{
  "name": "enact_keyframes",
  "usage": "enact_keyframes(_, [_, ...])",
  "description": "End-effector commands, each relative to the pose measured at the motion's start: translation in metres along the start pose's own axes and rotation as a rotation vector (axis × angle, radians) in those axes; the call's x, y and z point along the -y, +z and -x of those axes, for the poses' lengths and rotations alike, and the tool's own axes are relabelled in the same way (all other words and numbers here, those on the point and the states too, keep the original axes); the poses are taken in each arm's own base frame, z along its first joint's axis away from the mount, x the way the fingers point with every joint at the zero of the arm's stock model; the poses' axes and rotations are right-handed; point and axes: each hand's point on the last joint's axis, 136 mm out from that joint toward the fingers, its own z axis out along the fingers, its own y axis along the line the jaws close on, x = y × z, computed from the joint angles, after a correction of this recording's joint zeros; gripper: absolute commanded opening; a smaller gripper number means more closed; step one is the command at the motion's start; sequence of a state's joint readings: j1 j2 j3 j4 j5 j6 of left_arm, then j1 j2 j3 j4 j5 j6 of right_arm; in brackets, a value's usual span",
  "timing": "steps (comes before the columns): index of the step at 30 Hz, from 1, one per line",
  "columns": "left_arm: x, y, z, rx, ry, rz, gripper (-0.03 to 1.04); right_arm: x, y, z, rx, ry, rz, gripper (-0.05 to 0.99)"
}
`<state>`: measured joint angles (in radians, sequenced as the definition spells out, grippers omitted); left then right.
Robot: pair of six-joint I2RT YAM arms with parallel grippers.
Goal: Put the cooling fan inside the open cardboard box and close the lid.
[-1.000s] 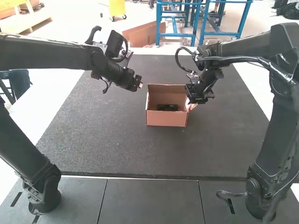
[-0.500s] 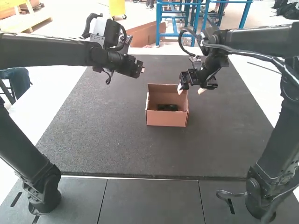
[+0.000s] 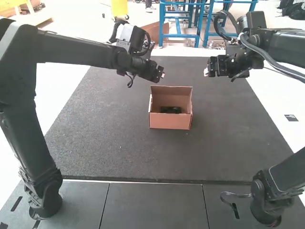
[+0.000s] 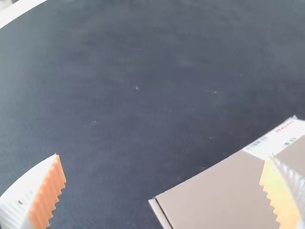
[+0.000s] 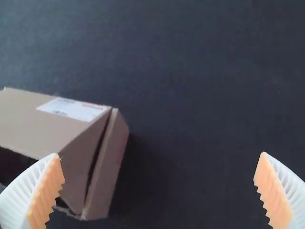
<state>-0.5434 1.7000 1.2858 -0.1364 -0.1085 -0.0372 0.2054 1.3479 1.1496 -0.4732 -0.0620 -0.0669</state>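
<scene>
Black rubbery mat (image 3: 95, 129) covers the table under my arms. On the left, my left gripper (image 3: 160, 74) hangs in the air just behind the far left corner of the cardboard box (image 3: 170, 119), clear of it. From above, its tips are too small to read. At my left wrist the two ribbed fingers (image 4: 45, 193) with their orange pads stand far apart. Between them there is only mat and the corner of a brown flap (image 4: 219, 195) with a pale label. That flap is cut off at the edge and partly covered by my other fingertip.

In the middle, the box sits on the mat with its top open and its back flap standing upright. The cooling fan (image 3: 170, 109) lies inside on the bottom, a dark shape in shadow. I can't make out its blades or which way it faces.

On the right, my right gripper (image 3: 210, 67) hovers beyond the box's far right corner, well apart from it and touching nothing. At that wrist its fingers (image 5: 274, 191) are spread wide and empty. Past them the labelled flap leans beside a narrower side flap. The box's inside is only a dark strip, half hidden behind one fingertip and cut off at the edge
</scene>
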Motion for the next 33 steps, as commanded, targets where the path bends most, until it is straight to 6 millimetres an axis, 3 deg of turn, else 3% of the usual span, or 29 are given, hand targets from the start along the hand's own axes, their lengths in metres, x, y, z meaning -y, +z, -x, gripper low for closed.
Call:
enact_keyframes(1, [-0.001,0.005,0.018,0.039,0.005,0.009,0.97,0.023,-0.015,0.006,0.042,0.035,-0.064,0.91])
enact_keyframes(9, [0.003,0.027,0.001,-0.021,0.015,0.005,0.97,0.031,-0.027,0.004,0.032,0.072,-0.055,0.91])
enact_keyframes(22, [0.018,0.039,-0.061,-0.225,0.04,-0.036,0.97,0.023,-0.036,0.014,0.044,0.104,0.009,0.91])
enact_keyframes(28, [0.035,0.043,-0.086,-0.255,0.067,-0.062,0.97,0.017,-0.035,0.004,0.004,0.134,0.038,0.91])
enact_keyframes(33, [0.032,0.053,-0.097,-0.246,0.076,-0.053,0.97,0.017,-0.039,-0.003,-0.025,0.139,0.037,0.91])
